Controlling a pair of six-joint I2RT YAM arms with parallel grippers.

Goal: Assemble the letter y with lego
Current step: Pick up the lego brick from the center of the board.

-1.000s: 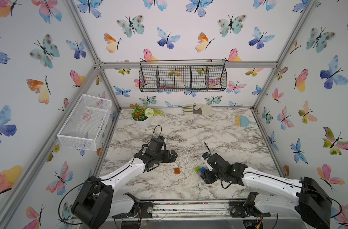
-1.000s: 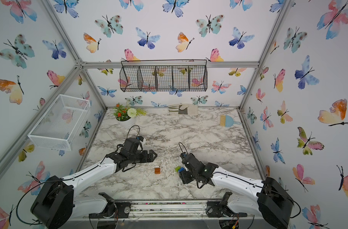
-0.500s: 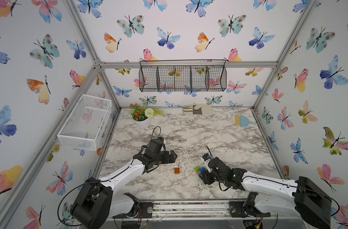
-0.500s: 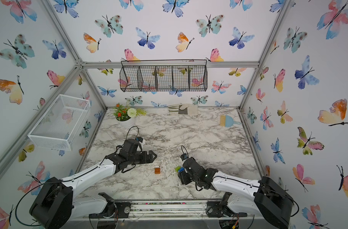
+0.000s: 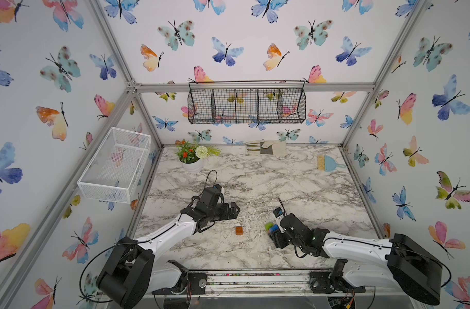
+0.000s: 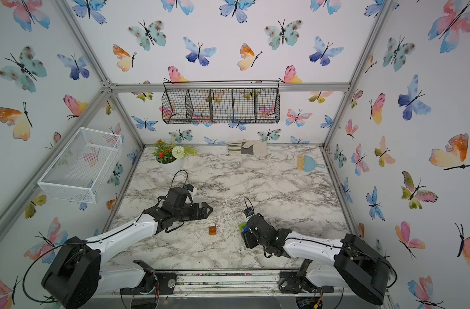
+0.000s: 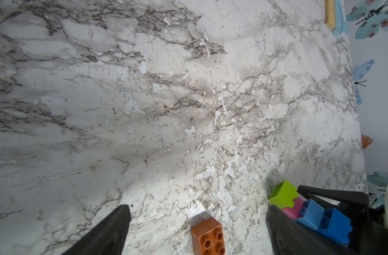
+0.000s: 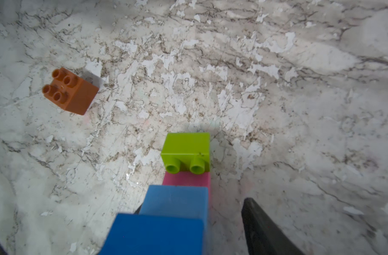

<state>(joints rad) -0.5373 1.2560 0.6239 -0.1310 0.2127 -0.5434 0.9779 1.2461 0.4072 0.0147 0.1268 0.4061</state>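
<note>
Marble tabletop (image 5: 282, 182): orange brick (image 7: 207, 236) lies between the wide-apart, empty jaws of my left gripper (image 7: 196, 208); my right gripper (image 5: 274, 235), farther off, clamps the blue-pink-green stack (image 8: 177, 198).

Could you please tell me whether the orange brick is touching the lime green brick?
Apart. The right wrist view shows the orange brick standing alone, with bare tabletop between it and the lime green brick.

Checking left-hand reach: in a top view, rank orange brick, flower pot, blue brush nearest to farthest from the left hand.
1. orange brick, just beside the left hand, toward the robot's base.
2. flower pot, back left corner.
3. blue brush, back right.
</note>
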